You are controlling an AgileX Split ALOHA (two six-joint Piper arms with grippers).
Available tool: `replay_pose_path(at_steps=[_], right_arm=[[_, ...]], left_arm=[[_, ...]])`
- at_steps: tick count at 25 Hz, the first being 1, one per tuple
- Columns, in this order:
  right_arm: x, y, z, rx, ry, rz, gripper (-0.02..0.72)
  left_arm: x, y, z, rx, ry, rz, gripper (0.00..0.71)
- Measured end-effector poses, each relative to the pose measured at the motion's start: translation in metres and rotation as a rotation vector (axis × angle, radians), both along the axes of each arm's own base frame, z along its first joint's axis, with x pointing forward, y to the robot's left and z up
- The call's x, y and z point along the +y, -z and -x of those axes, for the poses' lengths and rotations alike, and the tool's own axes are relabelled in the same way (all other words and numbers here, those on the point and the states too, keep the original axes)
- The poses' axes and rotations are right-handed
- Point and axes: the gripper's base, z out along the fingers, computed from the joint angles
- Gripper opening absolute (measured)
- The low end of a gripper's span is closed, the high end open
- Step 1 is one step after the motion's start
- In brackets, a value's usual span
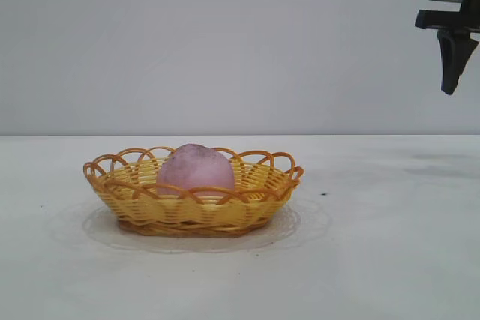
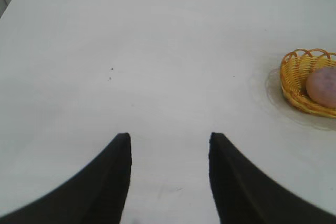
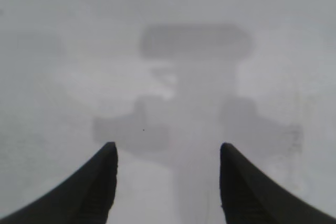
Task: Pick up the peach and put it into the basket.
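The pink-mauve peach (image 1: 195, 171) lies inside the yellow-orange wicker basket (image 1: 142, 207) on the white table, left of centre in the exterior view. Both show at the edge of the left wrist view, the peach (image 2: 322, 86) in the basket (image 2: 294, 80). My right gripper (image 1: 452, 73) hangs high at the far right, well above the table and away from the basket; it is open and empty (image 3: 168, 153). My left gripper (image 2: 169, 140) is open and empty over bare table, far from the basket; it is out of the exterior view.
The white table (image 1: 390, 245) stretches around the basket. The right arm's shadow (image 3: 194, 93) falls on the table below the right gripper. A few small dark specks (image 2: 111, 68) mark the surface.
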Motion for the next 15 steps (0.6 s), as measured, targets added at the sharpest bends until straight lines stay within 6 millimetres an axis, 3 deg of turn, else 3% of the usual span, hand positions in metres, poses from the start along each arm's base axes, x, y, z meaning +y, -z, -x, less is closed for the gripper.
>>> replay_pose_path(at_steps=[2, 5, 10, 15], right_arm=[[0.0, -0.011, 0.009, -0.024, 0.004, -0.003, 0.414], [-0.002, -0.029, 0.04, -0.098, 0.012, -0.001, 0.414], [-0.006, -0.056, 0.129, -0.285, 0.006, 0.015, 0.414], [-0.007, -0.057, 0.208, -0.295, -0.03, 0.023, 0.414]], left_arm=[[0.0, 0.0, 0.0, 0.0, 0.0, 0.0, 0.3], [0.0, 0.0, 0.0, 0.0, 0.0, 0.0, 0.3], [0.0, 0.0, 0.0, 0.0, 0.0, 0.0, 0.3], [0.0, 0.0, 0.0, 0.0, 0.0, 0.0, 0.3]])
